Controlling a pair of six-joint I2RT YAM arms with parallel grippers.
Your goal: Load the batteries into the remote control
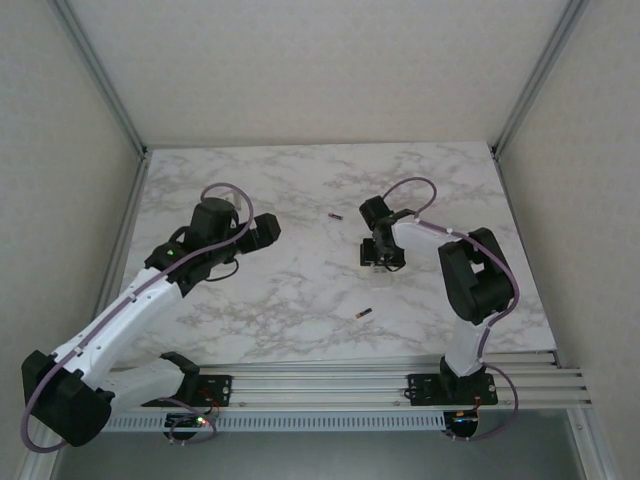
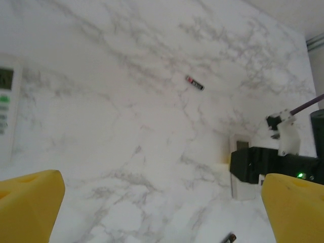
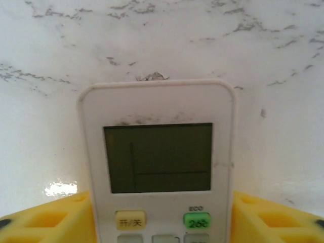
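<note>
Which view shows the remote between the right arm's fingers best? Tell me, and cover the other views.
Right wrist: the remote sits close up between the yellow fingers, screen and buttons clear. Top external shows it as a small white patch under the right arm. Left wrist shows its white end past that arm's black wrist.

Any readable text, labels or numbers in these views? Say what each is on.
"开/关": yellow button on the remote in the right wrist view.
"ECO": small print above that remote's green button.
"26", then a blurred character: on the green button.
Screen: no digits, only faint lines.
Other remote at the left wrist view's edge: markings too small to read.
Batteries: print too small to read.
</note>
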